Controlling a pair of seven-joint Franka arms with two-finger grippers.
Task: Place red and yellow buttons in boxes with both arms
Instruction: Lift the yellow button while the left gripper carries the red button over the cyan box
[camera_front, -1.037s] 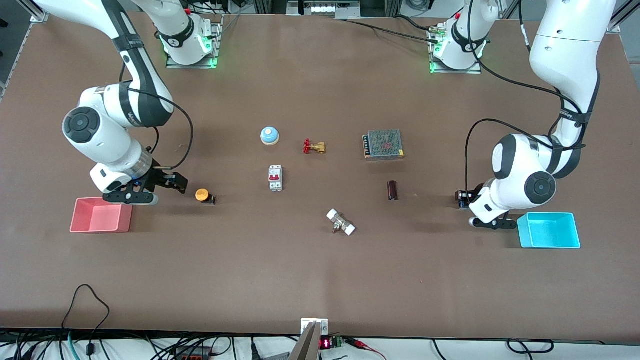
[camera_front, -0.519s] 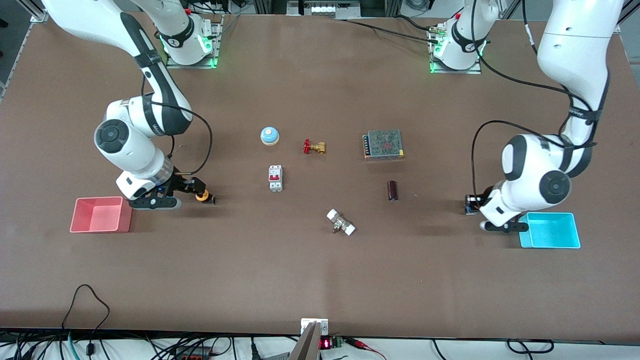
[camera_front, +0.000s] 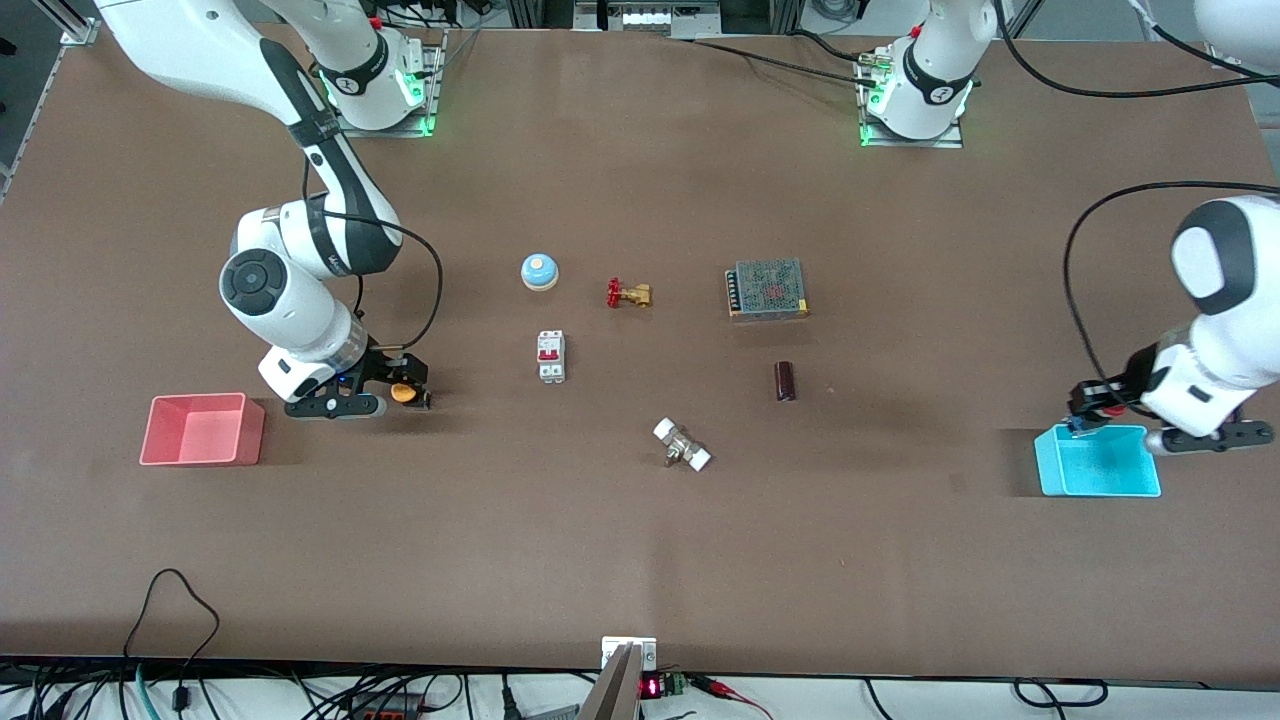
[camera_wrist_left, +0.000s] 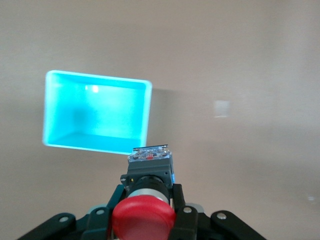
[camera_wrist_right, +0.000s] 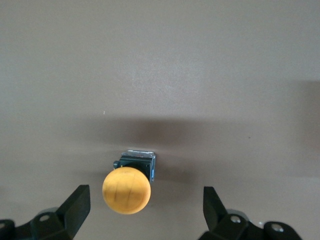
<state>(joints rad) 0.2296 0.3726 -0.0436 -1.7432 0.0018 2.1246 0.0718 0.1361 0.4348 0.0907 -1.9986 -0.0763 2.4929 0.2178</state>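
My left gripper (camera_front: 1092, 410) is shut on the red button (camera_wrist_left: 144, 216), dark base outward, and holds it in the air over the edge of the cyan box (camera_front: 1098, 462) that faces the robots' bases. The cyan box also shows in the left wrist view (camera_wrist_left: 95, 112). My right gripper (camera_front: 400, 385) is open and still well above the table, its fingers over the yellow button (camera_front: 404, 393), which lies on its side beside the pink box (camera_front: 200, 430). In the right wrist view the yellow cap (camera_wrist_right: 126, 190) sits between the spread fingertips (camera_wrist_right: 77, 205), touching neither.
In the table's middle lie a blue-and-white bell (camera_front: 539, 271), a brass valve with a red handle (camera_front: 628, 293), a white breaker (camera_front: 551, 356), a metal mesh power supply (camera_front: 768, 288), a dark cylinder (camera_front: 786, 380) and a white-ended fitting (camera_front: 682, 445).
My left gripper has lifted the red button off the table and carried it to the cyan box's edge. My right gripper has moved from beside the pink box to above the yellow button.
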